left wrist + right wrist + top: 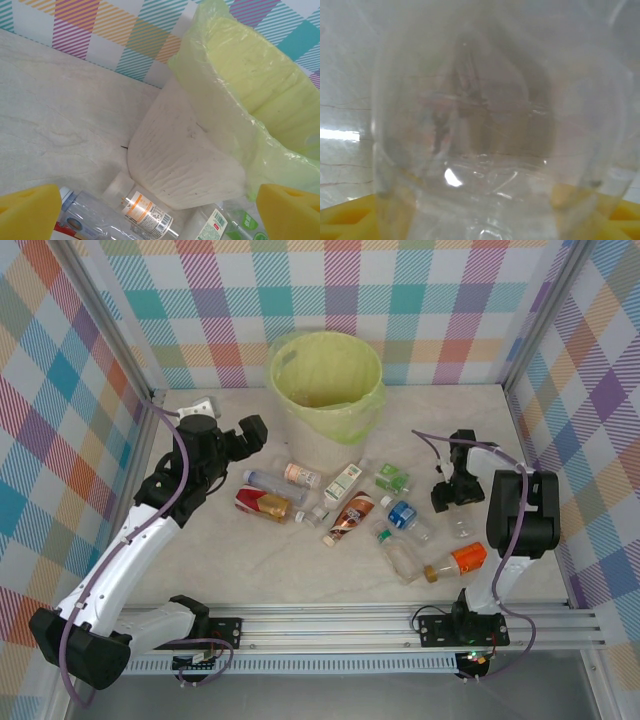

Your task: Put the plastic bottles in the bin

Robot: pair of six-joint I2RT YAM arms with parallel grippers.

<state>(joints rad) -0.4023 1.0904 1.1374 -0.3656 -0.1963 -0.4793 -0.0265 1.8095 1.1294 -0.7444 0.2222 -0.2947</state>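
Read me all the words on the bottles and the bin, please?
Nothing here can be read.
Orange-labelled bottle: small print, too blurred.
Green-and-white labelled bottle: print too small.
Red-labelled bottle and blue-labelled bottle, seen from above: labels too small.
Bin: no writing visible.
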